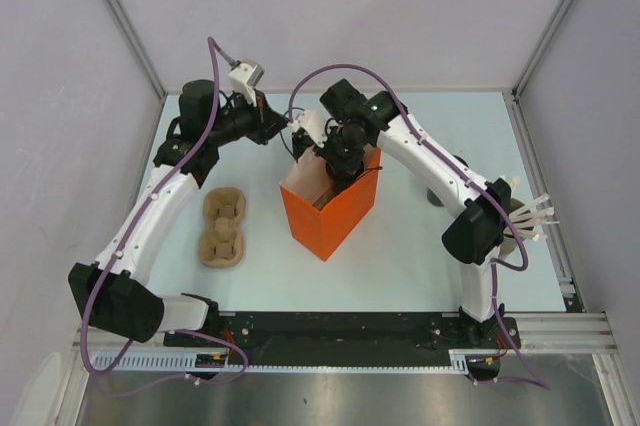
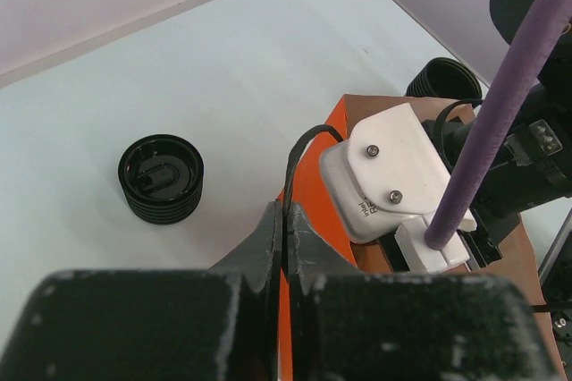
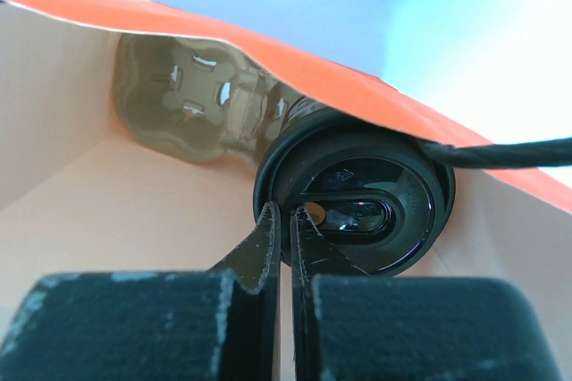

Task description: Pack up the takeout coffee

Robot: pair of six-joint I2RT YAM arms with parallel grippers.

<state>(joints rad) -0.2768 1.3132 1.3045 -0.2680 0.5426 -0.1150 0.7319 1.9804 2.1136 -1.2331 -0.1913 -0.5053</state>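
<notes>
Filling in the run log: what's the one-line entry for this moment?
left gripper: shut on bag handle | right gripper: inside bag, shut at cup rim, hold unclear | cup: in bag by tray

In the bag (image 1: 335, 218), a cup (image 3: 366, 215) sits in a tray (image 3: 179, 108); another tray (image 1: 222, 228) lies left.

Bag (image 1: 335, 216) mouth crowded (right arm (image 1: 420, 151) inside), cup (image 3: 375, 220) beneath

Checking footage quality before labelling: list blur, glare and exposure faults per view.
Top external: sharp, evenly lit, no glare. Left wrist: its own fingers blurred, the cup on the table crisp. Right wrist: fingers blurred, table beyond the bag washed out, glare on the lid.
</notes>
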